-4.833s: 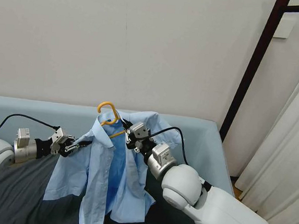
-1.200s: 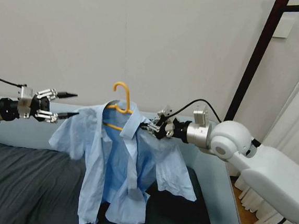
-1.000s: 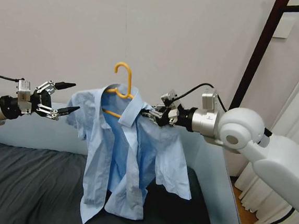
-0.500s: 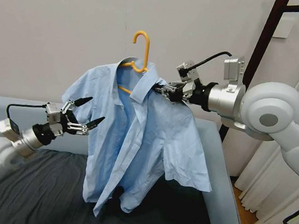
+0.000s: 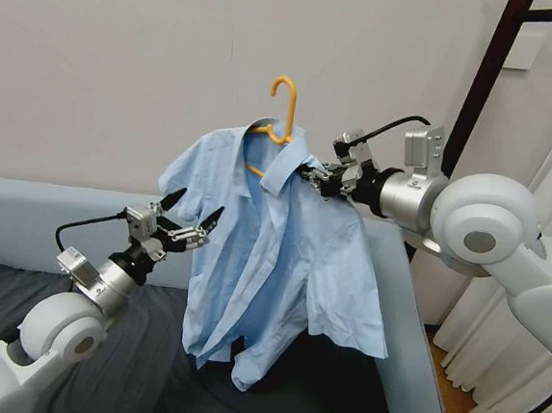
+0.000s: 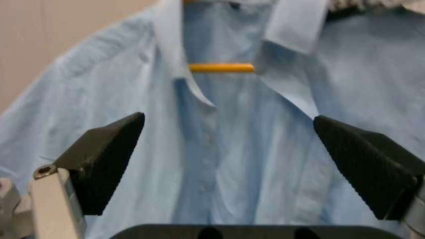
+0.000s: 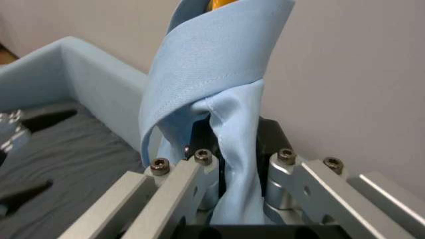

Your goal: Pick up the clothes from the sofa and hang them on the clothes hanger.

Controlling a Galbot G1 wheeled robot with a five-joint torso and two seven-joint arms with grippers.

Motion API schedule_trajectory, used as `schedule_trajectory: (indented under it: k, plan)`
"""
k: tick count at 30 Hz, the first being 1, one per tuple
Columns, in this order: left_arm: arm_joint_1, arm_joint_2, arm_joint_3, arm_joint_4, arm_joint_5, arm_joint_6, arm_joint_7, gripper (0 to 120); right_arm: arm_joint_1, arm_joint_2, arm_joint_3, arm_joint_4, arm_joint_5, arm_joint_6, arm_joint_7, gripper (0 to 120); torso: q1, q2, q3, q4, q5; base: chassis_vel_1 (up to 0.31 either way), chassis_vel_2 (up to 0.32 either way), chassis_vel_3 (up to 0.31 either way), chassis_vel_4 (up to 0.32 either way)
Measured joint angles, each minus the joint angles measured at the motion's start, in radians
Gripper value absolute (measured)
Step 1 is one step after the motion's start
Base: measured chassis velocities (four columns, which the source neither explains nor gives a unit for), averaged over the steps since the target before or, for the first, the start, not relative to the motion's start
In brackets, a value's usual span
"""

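The light blue short-sleeved shirt (image 5: 281, 255) hangs in the air on an orange plastic hanger (image 5: 283, 101), above the pale blue sofa (image 5: 24, 209) and its dark grey seat (image 5: 146, 369). The right claw (image 5: 310, 174) is shut tight on the shirt's cloth next to the collar and holds it up. The left claw (image 5: 196, 209) is wide open and holds nothing. It sits lower down, just beside the shirt's other sleeve.

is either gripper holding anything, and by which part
The right gripper holds the shirt by its shoulder, next to the collar. The left gripper is open, holding nothing.
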Motion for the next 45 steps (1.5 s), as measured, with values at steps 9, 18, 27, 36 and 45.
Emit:
schedule_trajectory:
  k: [9,18,27,36,45]
  plan:
    - [-0.006,-0.088,0.1,0.031,0.069,-0.009,0.019,100,0.003,-0.005,-0.024,0.01,-0.014,0.001,0.003,7,0.0,0.0,0.0,-0.0003,-0.0001,0.0,0.0,0.0,0.0]
    - [0.006,-0.15,0.133,0.027,0.091,-0.025,-0.015,100,0.051,-0.014,-0.099,0.007,-0.014,0.002,0.025,7,0.0,0.0,0.0,0.0,-0.0002,0.0,0.0,0.0,0.0]
    - [-0.048,-0.167,0.155,0.048,0.013,0.003,-0.006,96,0.059,0.001,-0.121,0.011,-0.001,0.002,0.025,7,0.0,0.0,0.0,-0.0002,0.0,0.0,0.0,0.0,0.0]
    - [-0.169,-0.225,0.247,0.156,-0.155,0.023,0.118,66,0.063,0.027,-0.15,0.007,-0.005,0.006,0.015,7,0.0,0.0,0.0,-0.0002,-0.0002,0.0,0.0,0.0,0.0]
    - [-0.193,-0.219,0.237,0.172,-0.197,0.006,0.127,34,0.055,0.021,-0.149,0.006,-0.014,0.006,0.007,7,0.0,0.0,0.0,-0.0001,-0.0002,0.0,0.0,0.0,0.0]
